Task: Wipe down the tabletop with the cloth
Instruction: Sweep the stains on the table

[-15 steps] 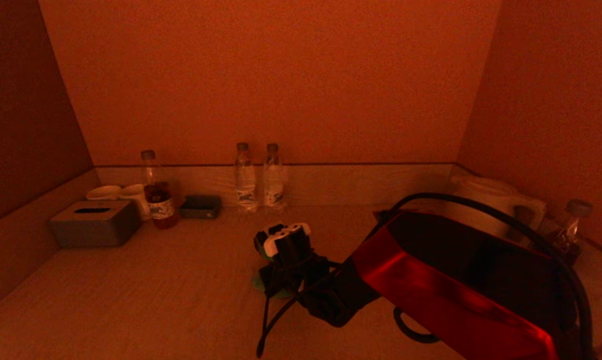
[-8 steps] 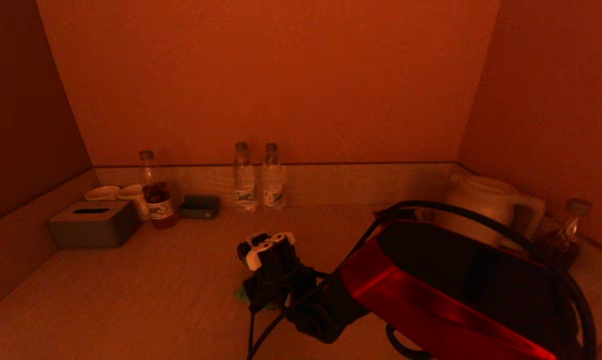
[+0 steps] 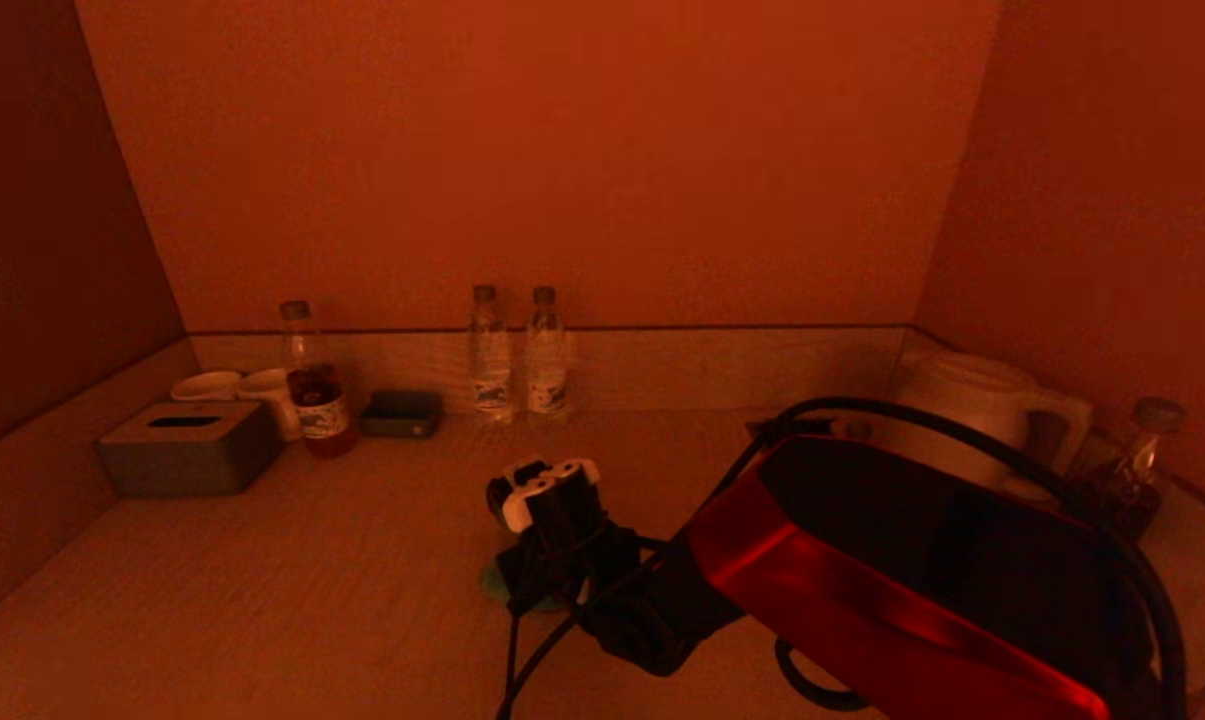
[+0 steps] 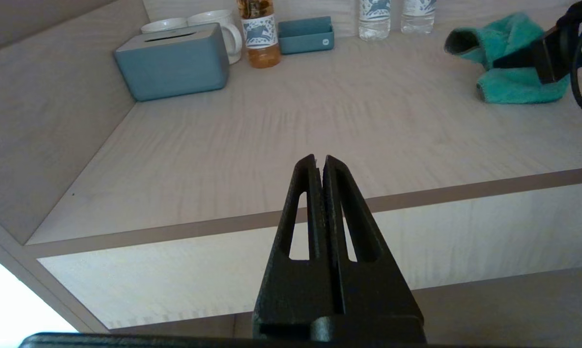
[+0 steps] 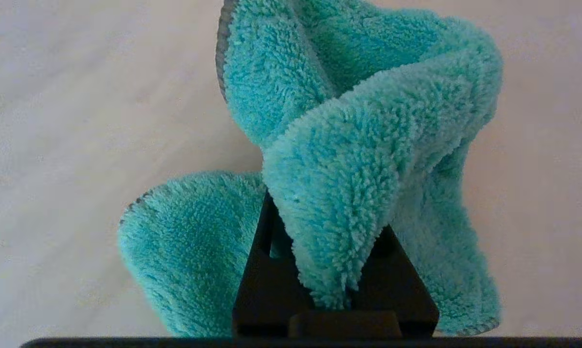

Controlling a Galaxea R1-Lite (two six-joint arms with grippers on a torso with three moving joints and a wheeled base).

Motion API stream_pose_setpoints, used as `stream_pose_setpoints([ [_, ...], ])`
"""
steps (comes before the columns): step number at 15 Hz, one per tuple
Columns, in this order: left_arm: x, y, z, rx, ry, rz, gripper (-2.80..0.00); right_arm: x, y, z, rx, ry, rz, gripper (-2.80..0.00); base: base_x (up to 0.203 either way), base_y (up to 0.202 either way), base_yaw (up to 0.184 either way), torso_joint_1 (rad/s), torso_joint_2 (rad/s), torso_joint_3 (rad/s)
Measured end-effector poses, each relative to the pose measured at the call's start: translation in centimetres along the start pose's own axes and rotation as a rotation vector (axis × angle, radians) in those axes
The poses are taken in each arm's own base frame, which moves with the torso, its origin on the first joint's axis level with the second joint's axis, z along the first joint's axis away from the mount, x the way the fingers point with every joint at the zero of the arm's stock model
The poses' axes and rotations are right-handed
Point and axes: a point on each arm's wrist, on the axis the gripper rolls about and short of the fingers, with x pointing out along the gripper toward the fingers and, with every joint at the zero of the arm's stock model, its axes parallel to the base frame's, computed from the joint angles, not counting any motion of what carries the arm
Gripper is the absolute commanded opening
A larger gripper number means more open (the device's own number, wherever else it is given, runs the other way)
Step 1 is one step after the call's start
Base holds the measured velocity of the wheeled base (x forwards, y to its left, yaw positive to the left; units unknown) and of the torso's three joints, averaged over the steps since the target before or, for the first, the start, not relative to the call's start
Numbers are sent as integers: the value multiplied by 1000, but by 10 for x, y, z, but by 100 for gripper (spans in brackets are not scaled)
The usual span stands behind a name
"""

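Since the previous half-second, right gripper (image 3: pixel 534 580) has shifted slightly back toward the tabletop's (image 3: pixel 262 590) right edge, dragging the cloth (image 3: pixel 495 580) mid-table. Left wrist view: left gripper (image 4: pixel 323 166), jaws pressed together and empty, parked before the front edge. Right wrist view: jaws clamp a cloth fold, remainder bunched against the surface for wiping.

Table (image 4: pixel 281 140): pale wood-grain top, walled on three sides. Along the back stood a tissue box (image 4: pixel 172 63), two mugs (image 4: pixel 213 24), a tea bottle (image 4: pixel 258 31), a small tray (image 4: pixel 305 35), two water bottles (image 3: pixel 512 350). Right: kettle (image 3: pixel 972 410), another bottle (image 3: pixel 1132 470). Centre: teal cloth (image 4: pixel 508 58) lay crumpled.
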Motion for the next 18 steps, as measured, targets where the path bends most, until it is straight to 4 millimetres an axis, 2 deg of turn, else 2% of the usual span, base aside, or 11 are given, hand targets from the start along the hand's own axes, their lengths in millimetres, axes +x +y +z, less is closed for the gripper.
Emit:
stream_pose_setpoints([
  [4, 0, 0, 0, 1, 0, -2, -280, 6, -31, 0, 32, 11, -62, -280, 0, 0, 0, 0, 0, 0],
  [7, 0, 0, 0, 0, 0, -1, -280, 9, -62, 2, 76, 10, -127, -280, 0, 0, 0, 0, 0, 0],
  [9, 0, 0, 0, 1, 0, -1, -280, 9, -71, 2, 94, 11, -145, -280, 0, 0, 0, 0, 0, 0],
  [13, 0, 0, 0, 0, 0, -2, -280, 8, -71, 1, 96, 13, -144, -280, 0, 0, 0, 0, 0, 0],
  [16, 0, 0, 0, 0, 0, -1, -280, 5, -50, 2, 74, 8, -102, -280, 0, 0, 0, 0, 0, 0],
  [18, 0, 0, 0, 0, 0, 0, -280, -1, -24, 0, 51, 10, -53, -280, 0, 0, 0, 0, 0, 0],
])
